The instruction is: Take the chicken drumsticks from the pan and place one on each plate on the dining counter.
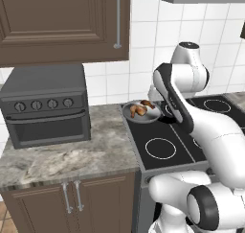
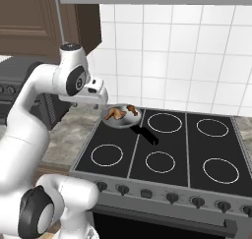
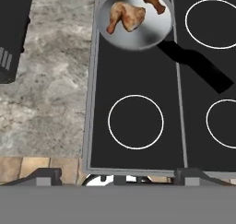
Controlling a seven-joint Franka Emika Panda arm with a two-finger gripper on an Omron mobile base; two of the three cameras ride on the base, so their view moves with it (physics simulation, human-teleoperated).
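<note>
Two drumsticks are lying in the pan at the back left of the stove; gripper spread cannot be told.

The scene is viewed from behind the arm on its left in the left base view, looking forward and down over a grey-brown marbled stone counter and the left part of a flat black glass cooktop with white ring burners. In the right base view the same cooktop is seen from the right, nearly whole. From the hand view the cooktop is looked straight down upon, from closer. A round grey metal frying pan is shared by all three views.
</note>
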